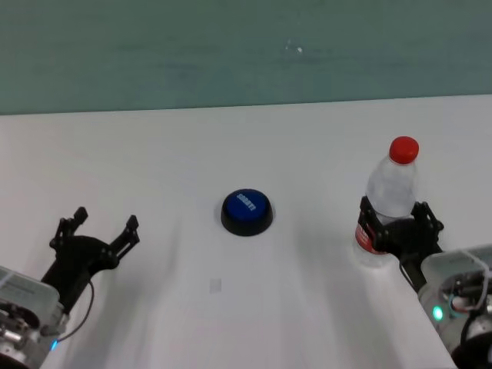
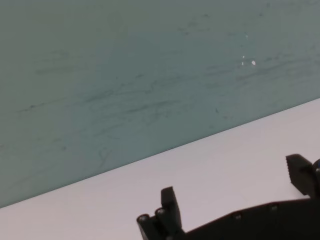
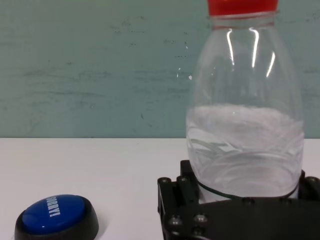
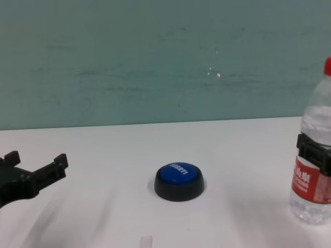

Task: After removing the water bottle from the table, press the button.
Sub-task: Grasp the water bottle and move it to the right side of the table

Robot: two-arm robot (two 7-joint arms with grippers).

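The right gripper [image 1: 398,223] is clamped low around the bottle [image 1: 390,201], standing on the table [image 1: 307,307] right of the button [image 1: 246,211]. Partly filled, thin-walled and smooth, it probably dents and slips. The left gripper [image 1: 96,231] hangs open.

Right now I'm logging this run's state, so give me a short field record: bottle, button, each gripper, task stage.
bottle: tall clear plastic water bottle with red cap, upright, base on the white table, robot's right side
button: round blue-domed button on black base, mid-table, untouched
right gripper: right gripper shut on the bottle's lower body
left gripper: left gripper open, empty, parked at left
stage: bottle gripped, not removed; button not pressed
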